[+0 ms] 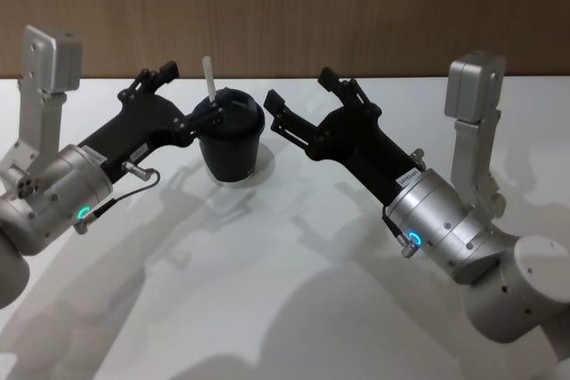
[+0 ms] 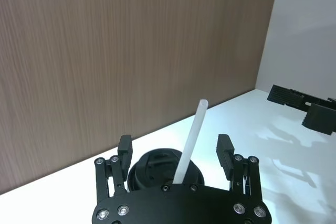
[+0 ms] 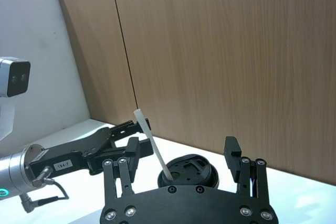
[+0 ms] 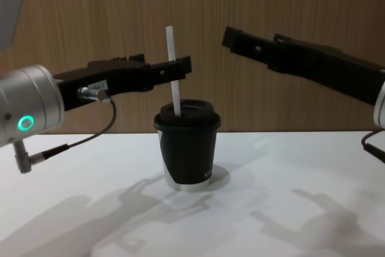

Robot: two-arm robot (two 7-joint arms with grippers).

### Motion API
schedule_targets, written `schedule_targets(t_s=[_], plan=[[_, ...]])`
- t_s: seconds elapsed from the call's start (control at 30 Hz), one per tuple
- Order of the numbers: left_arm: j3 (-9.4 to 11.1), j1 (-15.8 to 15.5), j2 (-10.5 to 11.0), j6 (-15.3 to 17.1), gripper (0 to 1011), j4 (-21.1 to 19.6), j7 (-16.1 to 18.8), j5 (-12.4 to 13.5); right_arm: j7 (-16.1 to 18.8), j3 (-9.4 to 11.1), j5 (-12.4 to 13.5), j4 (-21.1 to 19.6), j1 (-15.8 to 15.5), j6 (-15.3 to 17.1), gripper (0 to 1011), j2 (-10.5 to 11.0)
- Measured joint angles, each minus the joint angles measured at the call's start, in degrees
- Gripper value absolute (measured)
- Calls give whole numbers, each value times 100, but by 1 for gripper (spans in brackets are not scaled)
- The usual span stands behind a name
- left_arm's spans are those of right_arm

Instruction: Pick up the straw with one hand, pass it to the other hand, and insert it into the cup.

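Straw (image 4: 174,70) seated in lid of cup (image 4: 187,151) at table centre, long axis near vertical, top tilted slightly away from right arm. Left gripper (image 2: 174,153) spread wide, straddling straw without contact. Right gripper (image 1: 303,100) spread, empty, just beside cup. Advice: withdraw left straight back, avoiding straw.

Both arms reach forward and inward. The left end effector (image 1: 153,80) has its fingers spread apart. The right end effector (image 1: 298,95) is likewise spread wide.
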Motion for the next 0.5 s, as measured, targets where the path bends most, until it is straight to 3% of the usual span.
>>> schedule_targets(t_s=[0.5], plan=[[-126,397,67,40,1003,-302,92,-28,6,-22,80,-62,-99,10,1001,89]])
